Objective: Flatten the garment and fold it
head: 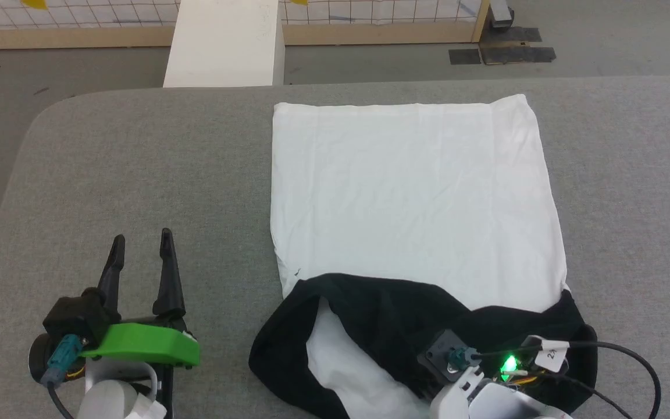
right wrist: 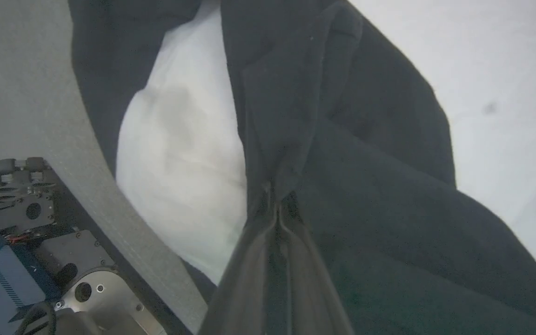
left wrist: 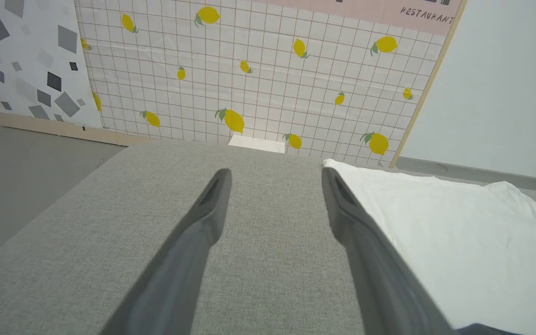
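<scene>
Garment (head: 416, 192) is lying on the grey padded table (head: 137, 163), plain white side up. Its near end is lying directly under the right gripper (right wrist: 275, 204).

Nearest item: the right gripper's jaws are pressing together. Black fabric is bunching into a ridge exactly at their tips, so this hand is judged to be pinching the black sleeve (head: 381, 302), not merely resting on it.

From that pinch the sleeve is running as a dark band across the near end of the garment, off to the right gripper's left. It is curling round a patch of white at the corner there.

Ahead of the right gripper's fingertips the white body is stretching away as a wide rectangle, mostly flat with light creasing. Its long axis is running left to right, along the far table edge.

The left gripper (head: 142, 237) is sitting over bare table with its jaws standing wide apart, holding nothing. In the left wrist view the white edge is lying to the right of that gripper (left wrist: 276, 174), beside its right finger, running parallel to the fingers.

Assessment: the right hand is the nearer and already engaged. The coming move is likely the right gripper opening and leaving the black sleeve where it lies. The left hand is needing a sideways reach first.
</scene>
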Robot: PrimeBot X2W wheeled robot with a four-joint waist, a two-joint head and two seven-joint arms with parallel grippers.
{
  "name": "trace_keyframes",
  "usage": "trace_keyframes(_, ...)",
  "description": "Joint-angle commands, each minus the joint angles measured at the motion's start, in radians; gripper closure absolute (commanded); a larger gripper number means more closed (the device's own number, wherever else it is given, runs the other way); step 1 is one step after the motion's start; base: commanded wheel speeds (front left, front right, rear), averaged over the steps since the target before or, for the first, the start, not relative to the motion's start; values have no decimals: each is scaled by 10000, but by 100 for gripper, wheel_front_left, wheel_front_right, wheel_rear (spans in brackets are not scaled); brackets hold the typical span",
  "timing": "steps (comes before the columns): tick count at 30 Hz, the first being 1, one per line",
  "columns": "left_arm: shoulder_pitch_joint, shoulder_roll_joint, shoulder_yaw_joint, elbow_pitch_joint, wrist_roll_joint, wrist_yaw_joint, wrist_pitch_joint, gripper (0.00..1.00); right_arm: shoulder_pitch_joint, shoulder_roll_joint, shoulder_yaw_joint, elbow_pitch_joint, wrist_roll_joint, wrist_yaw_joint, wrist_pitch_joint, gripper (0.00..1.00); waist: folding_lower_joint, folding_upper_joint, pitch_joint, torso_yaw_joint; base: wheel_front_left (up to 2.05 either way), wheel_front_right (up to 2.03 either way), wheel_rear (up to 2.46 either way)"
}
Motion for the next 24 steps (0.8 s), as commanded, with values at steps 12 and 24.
trace_keyframes(12, -58, -10, -192, 195, 153, -95, -38, 0, 458, 851, -2193, -939, 712, -17, -1684, 0, 0, 0, -144, -238, 0, 0, 0)
trace_keyframes(24, -2648, 1626, -1448, 644, -34, -319, 1560, 0, 408, 2061, -5465, -1741, 270, -17, -4892, 0, 0, 0, 1094, -1156, 0, 0, 0)
